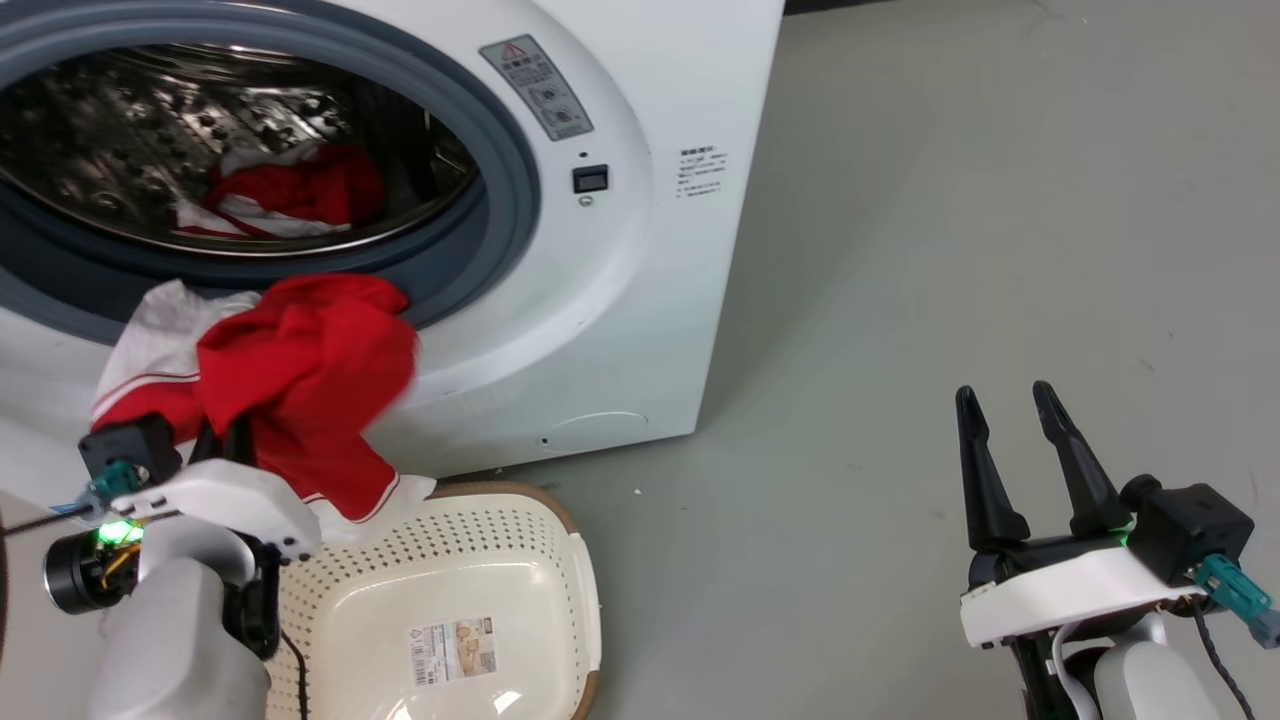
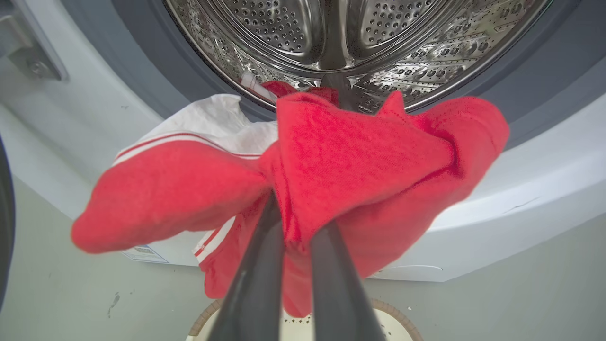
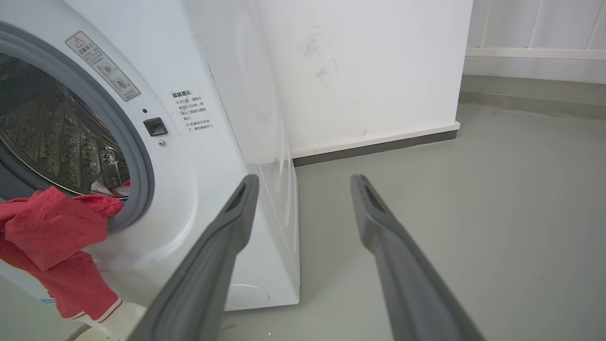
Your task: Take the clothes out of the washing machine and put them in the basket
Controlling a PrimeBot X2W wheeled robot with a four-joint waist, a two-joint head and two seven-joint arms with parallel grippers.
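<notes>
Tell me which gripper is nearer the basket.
Left. The left gripper holds a red garment just above the basket; the right gripper is open over the floor, well off to its right.

Matt red cloth (image 2: 360, 161) in the left claw (image 2: 298, 219), shiny perforated steel drum (image 2: 293, 28) beyond, glossy plastic basket (image 1: 500, 530) beneath

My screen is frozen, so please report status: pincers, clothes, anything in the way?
Left pincer shut on red garment, hanging by basket. Right pincer open. Second garment in drum. No obstruction.
</notes>
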